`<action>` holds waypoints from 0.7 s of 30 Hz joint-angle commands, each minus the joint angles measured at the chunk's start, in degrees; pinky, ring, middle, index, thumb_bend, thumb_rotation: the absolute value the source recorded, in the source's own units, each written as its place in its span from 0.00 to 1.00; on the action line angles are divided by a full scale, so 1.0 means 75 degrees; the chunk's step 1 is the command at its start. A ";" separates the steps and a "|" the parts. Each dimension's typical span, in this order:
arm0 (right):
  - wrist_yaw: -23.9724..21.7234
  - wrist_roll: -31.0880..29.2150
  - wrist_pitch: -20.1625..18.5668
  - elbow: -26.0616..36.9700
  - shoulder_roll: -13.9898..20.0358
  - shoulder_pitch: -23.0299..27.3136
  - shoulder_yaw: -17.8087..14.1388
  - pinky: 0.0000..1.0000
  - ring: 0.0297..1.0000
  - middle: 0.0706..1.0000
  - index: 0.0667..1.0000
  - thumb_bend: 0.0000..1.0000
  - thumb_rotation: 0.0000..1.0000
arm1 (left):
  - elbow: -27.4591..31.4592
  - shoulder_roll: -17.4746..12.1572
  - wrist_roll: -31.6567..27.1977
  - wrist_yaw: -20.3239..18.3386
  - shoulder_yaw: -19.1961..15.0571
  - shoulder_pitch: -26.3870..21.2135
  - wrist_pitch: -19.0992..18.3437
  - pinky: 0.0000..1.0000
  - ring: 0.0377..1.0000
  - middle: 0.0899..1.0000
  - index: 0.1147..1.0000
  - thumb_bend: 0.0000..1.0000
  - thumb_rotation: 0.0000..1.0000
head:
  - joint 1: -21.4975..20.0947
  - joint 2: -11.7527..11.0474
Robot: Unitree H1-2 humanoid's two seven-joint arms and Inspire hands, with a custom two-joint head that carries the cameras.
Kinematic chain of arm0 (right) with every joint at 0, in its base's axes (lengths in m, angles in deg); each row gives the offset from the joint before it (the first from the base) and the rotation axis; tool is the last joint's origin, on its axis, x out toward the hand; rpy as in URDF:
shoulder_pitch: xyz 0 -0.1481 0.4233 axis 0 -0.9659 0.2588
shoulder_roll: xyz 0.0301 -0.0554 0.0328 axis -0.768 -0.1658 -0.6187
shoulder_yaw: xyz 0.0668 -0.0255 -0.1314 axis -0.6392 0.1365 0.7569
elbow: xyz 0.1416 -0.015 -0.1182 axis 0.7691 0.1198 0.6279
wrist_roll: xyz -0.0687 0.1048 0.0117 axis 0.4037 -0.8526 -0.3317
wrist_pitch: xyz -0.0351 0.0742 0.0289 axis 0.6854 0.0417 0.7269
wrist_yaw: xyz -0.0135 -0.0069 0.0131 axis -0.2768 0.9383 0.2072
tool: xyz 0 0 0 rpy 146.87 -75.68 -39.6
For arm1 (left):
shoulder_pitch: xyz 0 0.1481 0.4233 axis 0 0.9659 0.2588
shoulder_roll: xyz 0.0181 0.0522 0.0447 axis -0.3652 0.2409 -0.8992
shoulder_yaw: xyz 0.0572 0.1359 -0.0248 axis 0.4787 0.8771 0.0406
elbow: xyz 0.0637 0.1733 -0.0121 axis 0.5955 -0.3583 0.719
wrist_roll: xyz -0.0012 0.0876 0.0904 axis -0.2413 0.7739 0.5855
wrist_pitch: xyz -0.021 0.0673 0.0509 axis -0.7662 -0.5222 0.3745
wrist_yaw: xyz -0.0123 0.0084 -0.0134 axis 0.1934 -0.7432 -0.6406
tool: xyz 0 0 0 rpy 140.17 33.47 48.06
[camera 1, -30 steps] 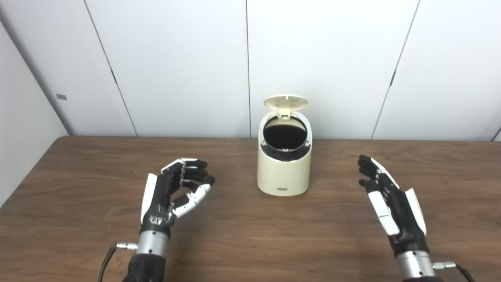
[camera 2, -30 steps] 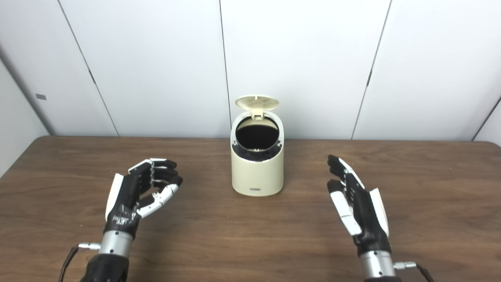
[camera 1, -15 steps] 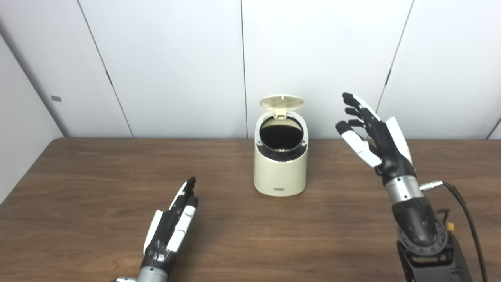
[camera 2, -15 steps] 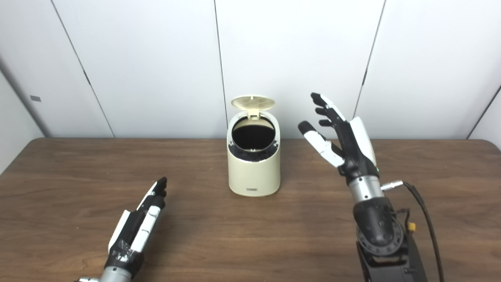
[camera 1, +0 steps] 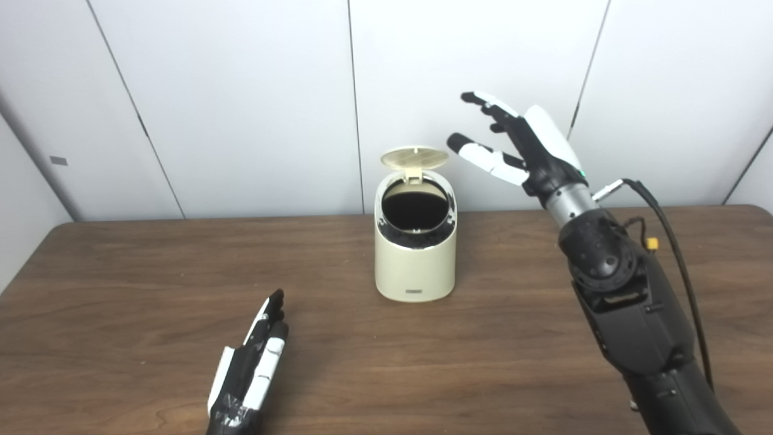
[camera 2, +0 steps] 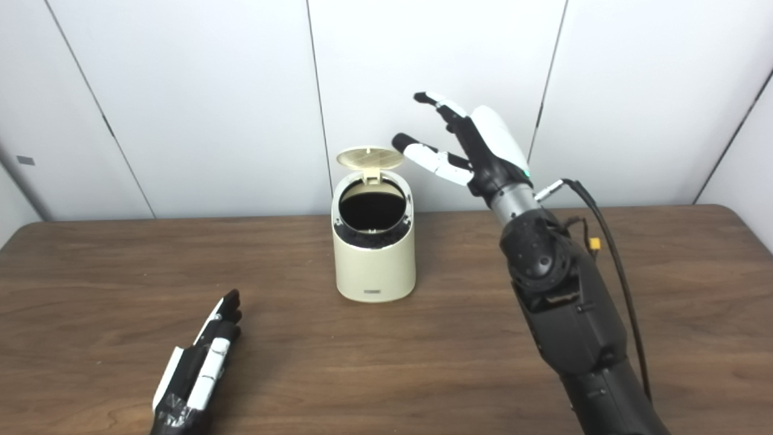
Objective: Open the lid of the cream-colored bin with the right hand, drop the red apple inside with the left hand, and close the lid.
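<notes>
The cream-colored bin stands on the wooden table near the back, with its round lid tipped up and the dark inside showing. No red apple shows in either view. My right hand is open and raised, a little to the right of the lid and above it, fingers spread toward it, not touching. My left hand is open and empty, fingers straight, low over the table at the front left.
White wall panels stand right behind the table's back edge. A black cable hangs along my right forearm.
My right hand has risen and moved left toward the lid. My left hand has drawn back toward the front edge. The camera has swung to the right, so the bin sits further left in the picture.
</notes>
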 commanded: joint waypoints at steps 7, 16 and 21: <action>-0.0321 0.0398 0.0342 0.0167 0.0198 0.0284 0.0607 0.90 0.97 0.95 0.80 0.56 0.92 | -0.0028 -0.0054 0.0394 0.0018 0.0168 0.0011 0.0186 1.00 1.00 1.00 1.00 0.65 0.88 | 0.0083 -0.0014; -0.0457 0.0910 0.0353 0.0524 0.0234 -0.0080 0.0930 0.91 1.00 0.96 0.75 0.59 0.90 | 0.0097 0.0000 0.0473 0.0037 0.0251 -0.0022 0.0127 0.99 1.00 1.00 1.00 0.64 0.84 | 0.0122 0.0006; -0.0552 0.0924 0.0427 0.0735 0.0371 -0.0315 0.0876 0.91 1.00 0.95 0.69 0.56 0.90 | 0.0054 -0.0019 0.0495 0.0016 0.0303 -0.0048 0.0228 0.99 1.00 1.00 1.00 0.61 0.84 | 0.0138 0.0042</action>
